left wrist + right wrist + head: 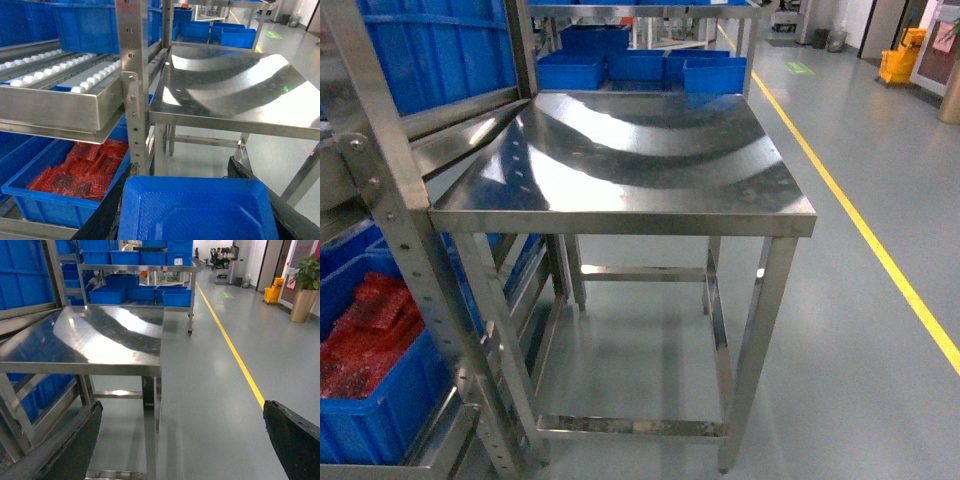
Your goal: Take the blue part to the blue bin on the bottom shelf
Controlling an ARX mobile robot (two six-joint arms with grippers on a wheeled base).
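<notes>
Blue part [197, 212] sat low in the left wrist view, a single dark-blue rectangular piece with a raised rim, held out in front of the rack and not yet over any tote. The left fingers [102, 226] showed as two black pads, one against each side of it, closed on the piece so that it stayed level. From that hold it looked ready to be carried across and down.

The nearest tote on the bottom shelf [35, 227] was the red-packet tote [50, 202], one bin filled with red bubble-wrap packets, so probably not the target. Just to its left a second blue tote [17, 155] showed only in part. That was likely the blue bin, though its contents were hidden. Both lay under one sloping roller tier [60, 75], which overhung them and would force a low, slanting approach.

One steel surface [620, 160] stood just beside the rack on the right, with nothing on it in any view.

The right fingers [65, 445], two in number, stood spread wide at the frame's bottom corners with nothing between them, facing the aisle floor and out of the way. Neither arm appeared in the head view.
</notes>
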